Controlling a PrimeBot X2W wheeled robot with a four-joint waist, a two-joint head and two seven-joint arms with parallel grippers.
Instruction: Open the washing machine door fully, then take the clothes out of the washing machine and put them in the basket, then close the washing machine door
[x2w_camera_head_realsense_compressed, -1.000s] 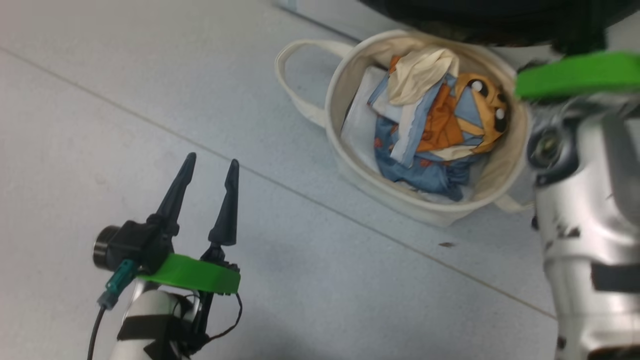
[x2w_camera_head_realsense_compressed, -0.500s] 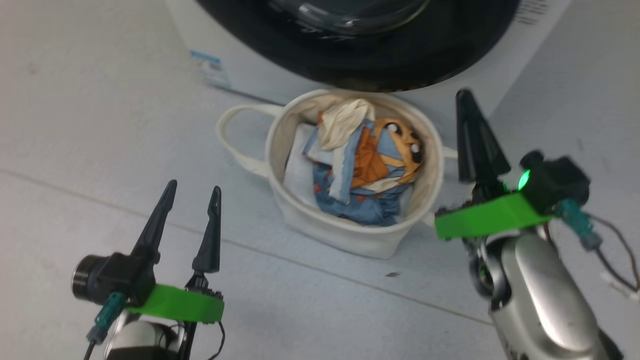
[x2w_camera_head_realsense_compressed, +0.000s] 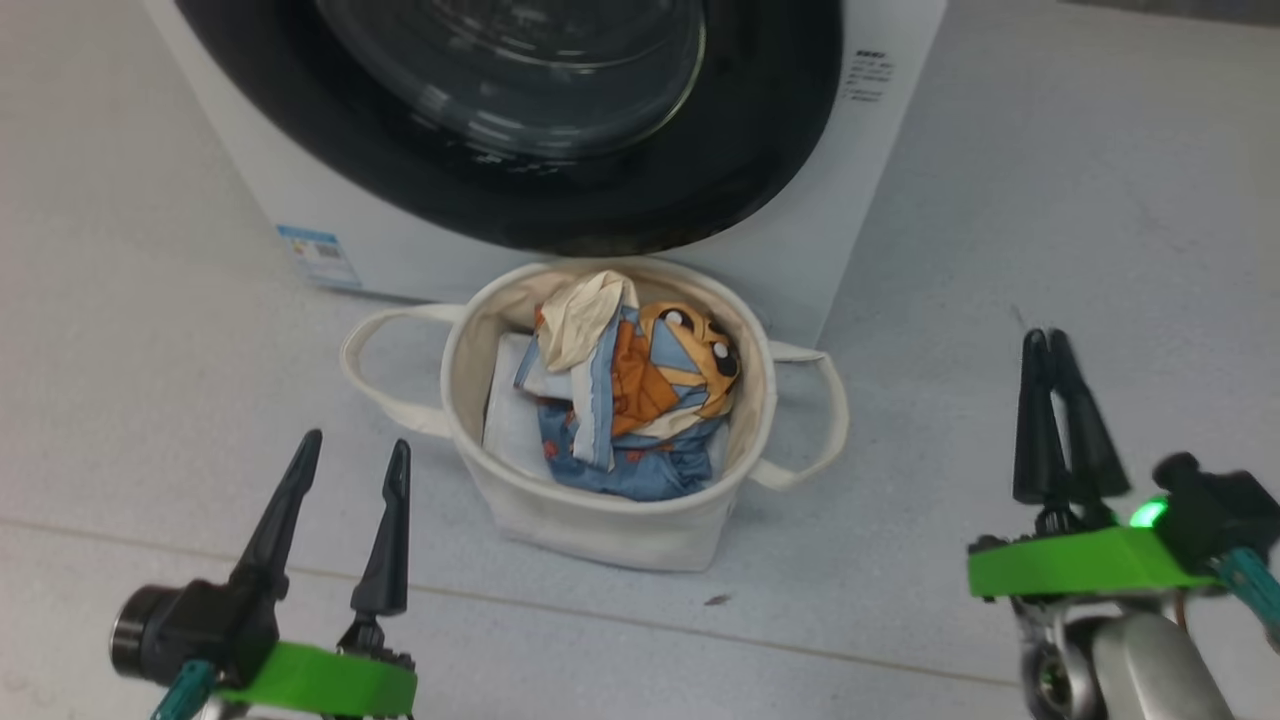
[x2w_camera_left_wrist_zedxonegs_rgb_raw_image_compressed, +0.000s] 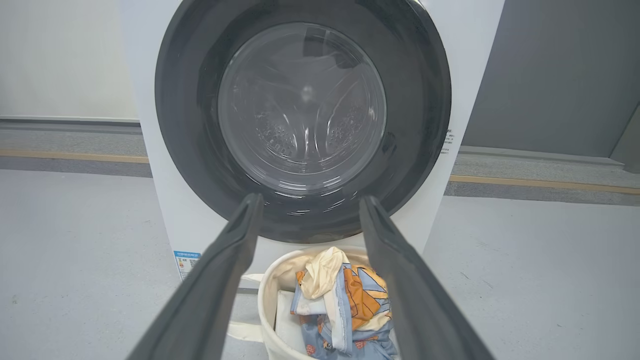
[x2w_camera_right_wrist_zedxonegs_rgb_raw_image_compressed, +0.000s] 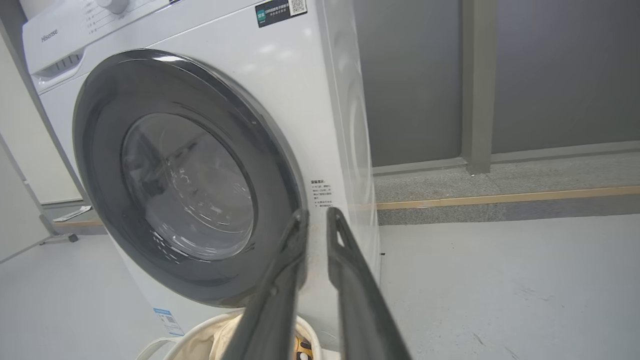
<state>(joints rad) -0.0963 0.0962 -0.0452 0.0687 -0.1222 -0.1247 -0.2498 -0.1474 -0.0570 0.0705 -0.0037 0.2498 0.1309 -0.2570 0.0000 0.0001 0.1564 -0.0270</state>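
Note:
The washing machine door (x2w_camera_head_realsense_compressed: 750, 150) lies flat against the white washing machine (x2w_camera_head_realsense_compressed: 320, 220), glass bowl facing me; the left wrist view shows the door (x2w_camera_left_wrist_zedxonegs_rgb_raw_image_compressed: 185, 100) straight on. In front of it on the floor stands the basket (x2w_camera_head_realsense_compressed: 600, 530), with the clothes (x2w_camera_head_realsense_compressed: 640, 400) piled inside: blue, orange with a cartoon face, and cream. My left gripper (x2w_camera_head_realsense_compressed: 357, 442) hangs open and empty to the basket's lower left. My right gripper (x2w_camera_head_realsense_compressed: 1046, 338) is to the basket's right, its fingers a narrow gap apart with nothing between them, as the right wrist view of the gripper (x2w_camera_right_wrist_zedxonegs_rgb_raw_image_compressed: 316, 212) confirms.
A blue label sticker (x2w_camera_head_realsense_compressed: 318, 255) marks the machine's lower left front. Grey floor spreads on both sides of the basket, crossed by a seam line (x2w_camera_head_realsense_compressed: 800, 650). Behind the machine runs a grey wall with a raised kerb (x2w_camera_right_wrist_zedxonegs_rgb_raw_image_compressed: 500, 200).
The head camera has swung up, bringing the machine's door into view. My right arm has drawn back from beside the basket to the lower right, and its fingers have parted slightly.

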